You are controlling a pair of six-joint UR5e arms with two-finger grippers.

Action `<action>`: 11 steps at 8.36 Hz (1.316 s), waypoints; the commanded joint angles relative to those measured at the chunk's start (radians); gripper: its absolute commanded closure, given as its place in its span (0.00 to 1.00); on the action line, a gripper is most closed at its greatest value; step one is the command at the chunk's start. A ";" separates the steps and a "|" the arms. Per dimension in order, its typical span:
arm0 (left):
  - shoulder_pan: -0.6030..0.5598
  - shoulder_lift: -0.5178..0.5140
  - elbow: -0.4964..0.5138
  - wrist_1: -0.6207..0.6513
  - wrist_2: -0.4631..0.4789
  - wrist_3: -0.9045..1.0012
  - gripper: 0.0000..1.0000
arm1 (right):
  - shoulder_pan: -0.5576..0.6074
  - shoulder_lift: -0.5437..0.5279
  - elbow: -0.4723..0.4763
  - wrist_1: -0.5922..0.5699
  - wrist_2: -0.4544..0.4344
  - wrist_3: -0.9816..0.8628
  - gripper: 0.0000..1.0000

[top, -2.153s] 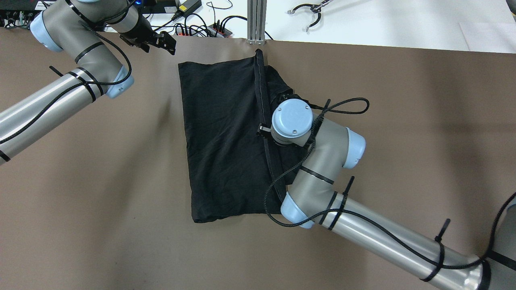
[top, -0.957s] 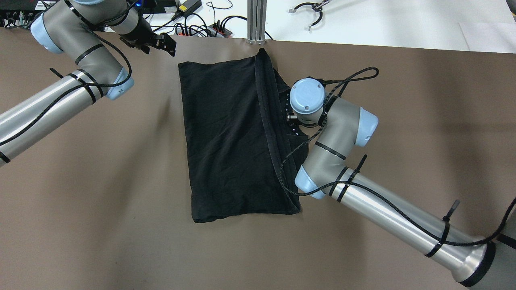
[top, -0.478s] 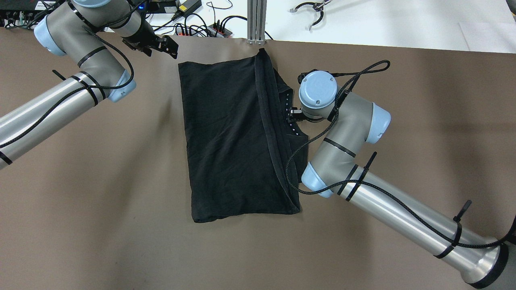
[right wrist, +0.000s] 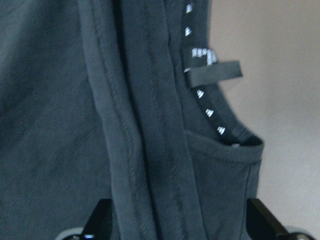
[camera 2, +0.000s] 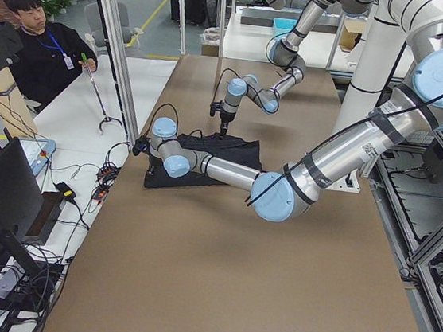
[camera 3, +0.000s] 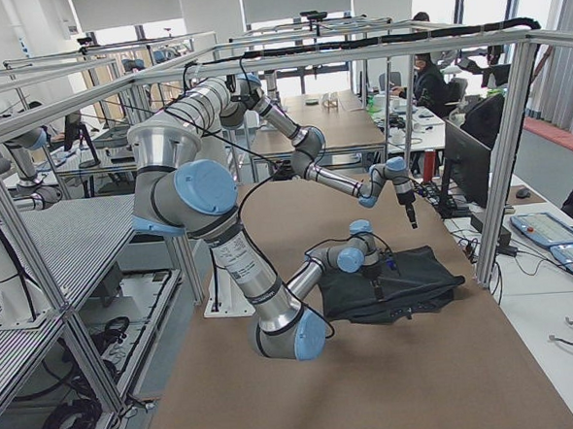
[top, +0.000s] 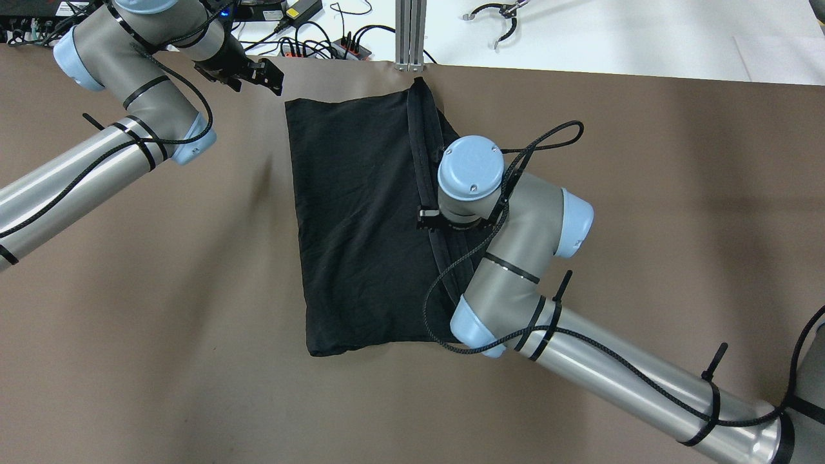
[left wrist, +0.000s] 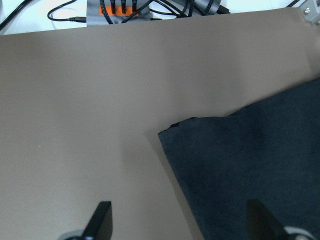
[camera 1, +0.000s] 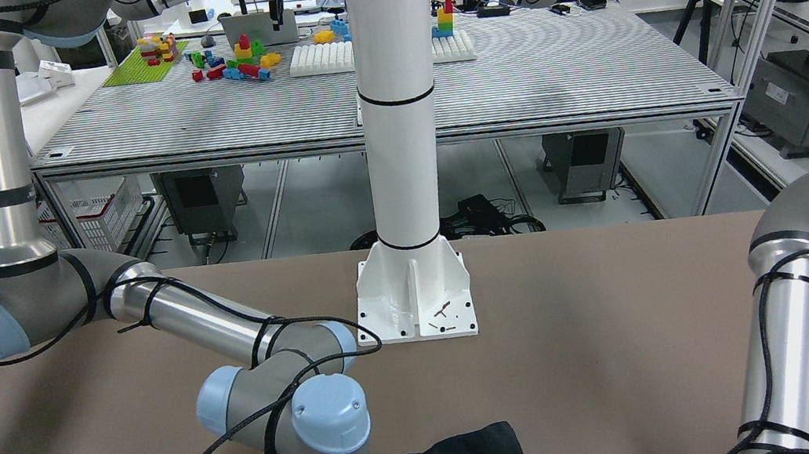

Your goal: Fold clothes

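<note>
Overhead exterior: the clothes (top: pixel 361 212) lay mid-frame, right hem beneath the right gripper (right wrist: pixel 180 220), jaws wide apart; the left gripper (top: pixel 263 72), likewise spread, hung upper left beside its corner.

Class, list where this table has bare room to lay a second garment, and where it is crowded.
Free: the table right of the black cloth, beyond the right arm; the robot-side strip beside the cloth; the stretch between cloth and left arm. Crowded: the cloth's right edge under the right gripper; the far corner by the left gripper.
</note>
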 commanded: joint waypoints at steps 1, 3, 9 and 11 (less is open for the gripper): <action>0.006 0.002 0.000 0.000 0.001 0.001 0.06 | -0.104 -0.019 0.113 -0.108 -0.012 -0.006 0.10; 0.008 0.006 0.000 0.000 -0.001 0.001 0.06 | -0.110 -0.056 0.113 -0.108 -0.034 -0.064 0.40; 0.008 0.014 0.000 0.000 -0.001 0.002 0.06 | -0.164 -0.071 0.155 -0.108 -0.103 -0.108 0.58; 0.008 0.016 0.000 -0.003 -0.001 0.002 0.06 | -0.164 -0.083 0.156 -0.108 -0.106 -0.108 0.57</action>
